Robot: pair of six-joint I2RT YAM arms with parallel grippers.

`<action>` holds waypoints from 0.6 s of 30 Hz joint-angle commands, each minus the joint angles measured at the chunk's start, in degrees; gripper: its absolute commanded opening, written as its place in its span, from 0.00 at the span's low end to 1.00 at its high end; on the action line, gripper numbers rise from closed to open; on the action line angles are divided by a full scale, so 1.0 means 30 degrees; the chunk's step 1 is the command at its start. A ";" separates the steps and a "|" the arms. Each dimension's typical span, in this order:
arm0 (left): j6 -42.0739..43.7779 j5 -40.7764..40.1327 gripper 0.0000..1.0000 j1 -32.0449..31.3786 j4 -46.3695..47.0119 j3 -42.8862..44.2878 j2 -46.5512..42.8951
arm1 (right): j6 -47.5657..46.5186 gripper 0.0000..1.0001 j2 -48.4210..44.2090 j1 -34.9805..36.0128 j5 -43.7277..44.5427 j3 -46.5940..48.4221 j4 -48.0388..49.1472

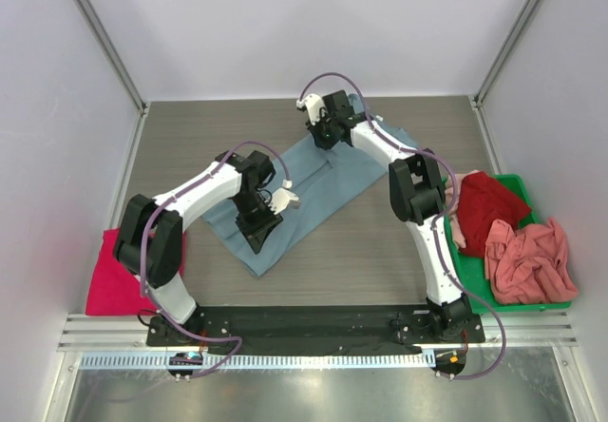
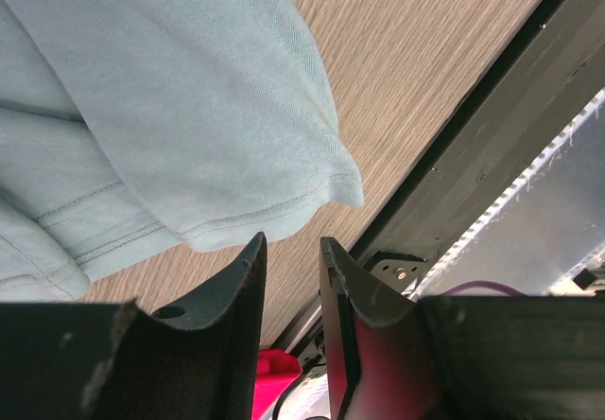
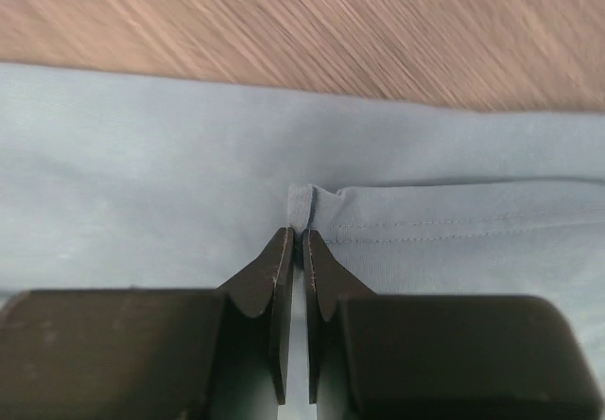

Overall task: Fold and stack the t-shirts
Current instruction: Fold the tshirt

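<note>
A dusty grey-blue t-shirt lies spread slantwise across the middle of the table. My right gripper is at its far edge. In the right wrist view that gripper is shut on a small pinched fold of the grey-blue t-shirt beside its stitched hem. My left gripper hovers over the shirt's near-left end. Its jaws stand apart with only bare table between them, and a corner of the shirt lies just ahead. A folded magenta-pink t-shirt rests at the table's left edge.
A green bin at the right edge holds a red t-shirt and a crumpled salmon-pink t-shirt. White walls close in the table on three sides. The black base rail of the arms runs along the near edge.
</note>
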 commanded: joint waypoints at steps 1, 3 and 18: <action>0.0211 0.0301 0.30 0.0062 0.0090 0.0525 -0.0059 | -0.0546 0.13 -0.2247 0.0414 -0.0164 -0.0146 0.0635; 0.0269 0.0330 0.30 0.0061 0.0119 0.0554 -0.0088 | -0.0635 0.13 -0.2160 0.0472 -0.0018 -0.0146 0.0635; 0.0563 0.0187 0.40 -0.2454 -0.0234 0.1523 -0.0823 | 0.1065 0.43 -0.3886 0.0472 0.0187 0.0030 0.0869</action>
